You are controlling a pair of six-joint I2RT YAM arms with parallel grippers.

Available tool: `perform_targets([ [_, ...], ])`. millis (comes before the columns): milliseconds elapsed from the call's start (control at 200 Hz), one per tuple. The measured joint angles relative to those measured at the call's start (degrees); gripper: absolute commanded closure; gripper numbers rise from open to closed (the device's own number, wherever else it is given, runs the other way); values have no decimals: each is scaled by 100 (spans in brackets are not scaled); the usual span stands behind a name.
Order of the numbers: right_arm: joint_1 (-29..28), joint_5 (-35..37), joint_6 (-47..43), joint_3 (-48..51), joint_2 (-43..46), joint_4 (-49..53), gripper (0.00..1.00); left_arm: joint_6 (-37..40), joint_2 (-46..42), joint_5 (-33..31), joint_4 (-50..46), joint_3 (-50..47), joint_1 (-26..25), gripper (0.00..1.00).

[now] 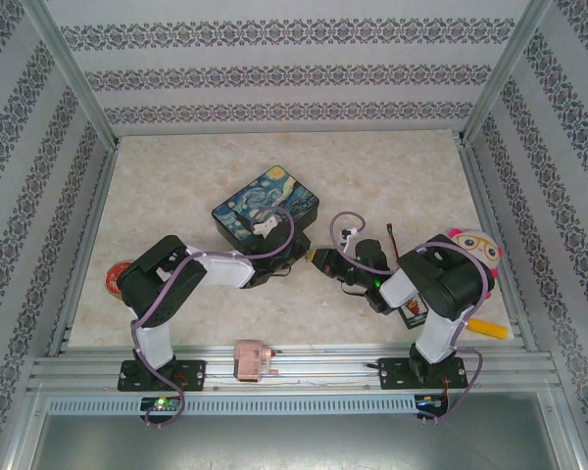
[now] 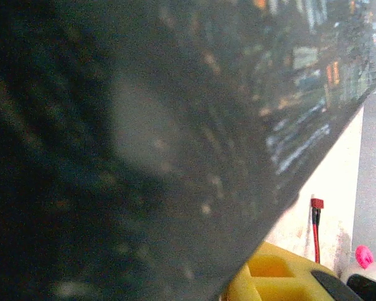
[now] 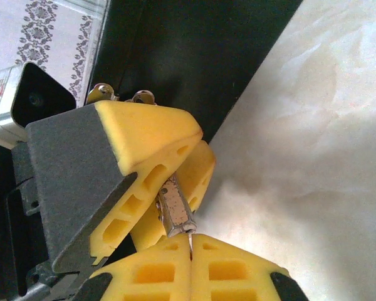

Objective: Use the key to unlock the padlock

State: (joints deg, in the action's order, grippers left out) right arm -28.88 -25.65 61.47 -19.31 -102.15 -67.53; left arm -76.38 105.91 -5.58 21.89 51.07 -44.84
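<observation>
Seen from above, the left arm rises from its base at 7 o'clock, folds at the elbow and stretches toward 3 o'clock. The right arm, based at 5 o'clock, doubles back toward 9 o'clock. Their wrists meet tip to tip. The left gripper has its fingers clamped on the padlock. The right gripper is pinched tight on the key.

Striped floral-patterned walls enclose a pale marbled tabletop — evenly lit.
</observation>
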Motion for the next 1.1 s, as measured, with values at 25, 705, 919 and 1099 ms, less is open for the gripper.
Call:
perform_targets([
  [25, 7, -24, 28, -15, -13, 2, 100, 0, 0, -4, 2, -9, 2, 100],
  [705, 11, -125, 122, -24, -31, -2, 86, 0, -66, 4, 46, -96, -4, 100],
  [919, -66, 15, 70, 142, 76, -4, 73, 0, -151, 90, 44, -179, -26, 100],
  [1099, -92, 192, -192, 236, 472, 116, 69, 2, -177, 140, 42, -201, -57, 100],
])
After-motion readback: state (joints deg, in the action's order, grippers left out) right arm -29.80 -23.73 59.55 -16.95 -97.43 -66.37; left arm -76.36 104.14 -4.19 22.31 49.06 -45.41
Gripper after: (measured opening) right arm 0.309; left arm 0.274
